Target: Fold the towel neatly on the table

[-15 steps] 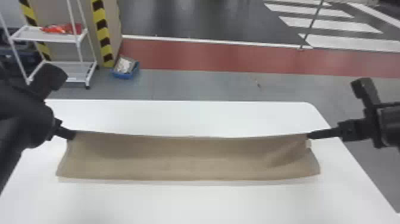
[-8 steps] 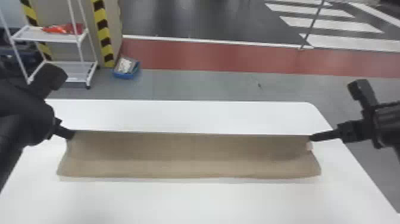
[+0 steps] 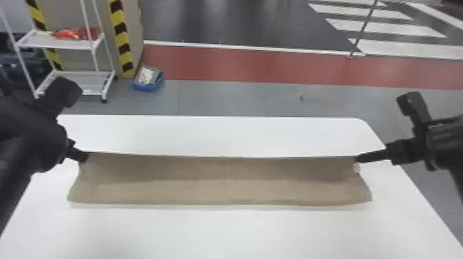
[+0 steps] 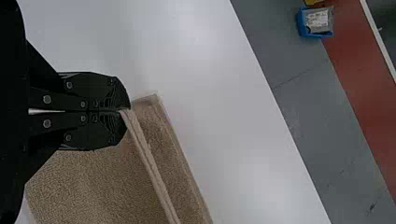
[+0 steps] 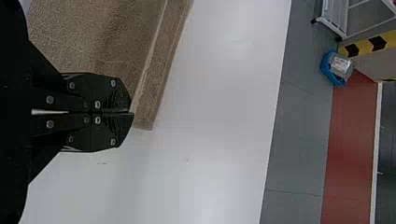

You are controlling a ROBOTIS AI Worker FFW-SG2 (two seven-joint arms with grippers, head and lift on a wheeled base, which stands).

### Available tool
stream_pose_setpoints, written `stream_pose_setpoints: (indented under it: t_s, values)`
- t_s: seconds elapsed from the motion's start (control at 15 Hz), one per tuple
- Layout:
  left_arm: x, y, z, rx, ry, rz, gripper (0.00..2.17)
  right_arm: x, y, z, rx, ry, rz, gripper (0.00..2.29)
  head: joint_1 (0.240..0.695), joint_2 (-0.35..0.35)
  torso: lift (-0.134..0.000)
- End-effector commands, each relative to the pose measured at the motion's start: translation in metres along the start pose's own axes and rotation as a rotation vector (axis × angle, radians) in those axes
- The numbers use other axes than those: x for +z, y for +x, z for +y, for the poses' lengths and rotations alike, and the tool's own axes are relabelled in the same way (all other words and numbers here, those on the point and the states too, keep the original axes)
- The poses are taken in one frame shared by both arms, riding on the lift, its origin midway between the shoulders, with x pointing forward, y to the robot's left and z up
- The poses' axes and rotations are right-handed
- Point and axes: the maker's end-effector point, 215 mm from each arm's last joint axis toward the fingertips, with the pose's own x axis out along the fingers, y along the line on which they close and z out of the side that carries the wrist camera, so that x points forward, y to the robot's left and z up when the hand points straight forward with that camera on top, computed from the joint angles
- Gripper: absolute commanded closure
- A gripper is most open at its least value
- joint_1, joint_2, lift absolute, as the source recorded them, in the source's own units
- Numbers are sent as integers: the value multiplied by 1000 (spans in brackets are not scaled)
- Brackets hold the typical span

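Towel of tan, rough-textured cloth (image 3: 220, 189) is lying lengthwise across the white, smooth-topped table (image 3: 234, 234), forming a long, narrow, layered band. Its far edge is running nearly straight between the two grippers, and its near edge is spreading slightly wider along the table.

The left black two-fingered gripper (image 3: 83, 157) is holding the towel at the left end of that far edge. In the left wrist view, the fingers of the left gripper (image 4: 128, 111) are pressing together on a folded edge, with a further layer of cloth extending past it.

The right black two-fingered gripper (image 3: 359, 158) is holding the opposite end. In the right wrist view, the fingers of the right gripper (image 5: 132, 112) are closing narrowly on the towel's edge, near a corner. A small, whitish tab (image 3: 356, 168) is showing just beside the fingertips.

Beyond the table, a white metal shelf rack (image 3: 58, 43) is standing on the floor at the left, bearing red-orange items (image 3: 77, 33). A blue open bin (image 3: 148, 86) is resting near it, containing silvery packets (image 3: 147, 75).
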Motion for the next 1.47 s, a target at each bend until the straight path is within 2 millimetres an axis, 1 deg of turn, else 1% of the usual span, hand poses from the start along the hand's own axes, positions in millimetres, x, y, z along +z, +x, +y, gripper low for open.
stream_pose_setpoints:
  t_s: [0.0,0.07,0.13,0.2,0.33,0.4,0.47,0.53,0.6,0.67,0.8,0.93,1.2,1.33,1.4]
  values:
    - [-2,2,-2,7,11,-5,1396,1,3,1,-8,1,-1,1129,695,-137,-124]
    - [-2,2,-2,8,11,-5,1396,1,4,0,-19,1,-2,778,695,-137,-124]
    - [-1,2,-3,7,15,-7,1396,-3,8,-2,-41,4,-1,255,695,-137,-124]
    - [0,3,-4,5,17,-9,1396,-3,8,-4,-58,8,-2,110,695,-138,-124]
    - [-1,3,-3,11,20,-10,1396,-8,8,-3,-55,24,-1,56,695,-143,-124]
    - [1,4,-2,21,34,-21,1386,-7,6,-2,-54,26,-10,53,695,-143,-124]
    - [3,4,-1,31,47,-33,1312,-9,6,-3,-57,30,-8,53,695,-142,-124]
    - [3,3,1,60,58,-48,768,-10,5,-6,-74,34,-9,53,695,-140,-124]
    - [1,3,5,96,59,-58,171,-9,5,-7,-78,34,-11,56,695,-141,-124]
    - [-1,3,10,136,61,-61,-1,-9,4,-9,-81,38,-14,60,695,-140,-124]
    - [3,2,5,130,55,-78,-1,-15,2,-18,-113,60,-11,70,695,-134,-124]
    - [4,1,6,137,62,-102,-1,-18,-1,-21,-130,74,-10,73,695,-147,-124]
    - [-6,5,5,133,56,-90,19,-27,-5,-33,-179,103,-1,70,695,-162,-124]
    - [-11,5,6,132,46,-87,22,-33,-3,-34,-180,112,3,70,695,-167,-124]
    - [-9,3,6,133,47,-94,36,-35,-1,-39,-212,95,2,76,695,-168,-124]
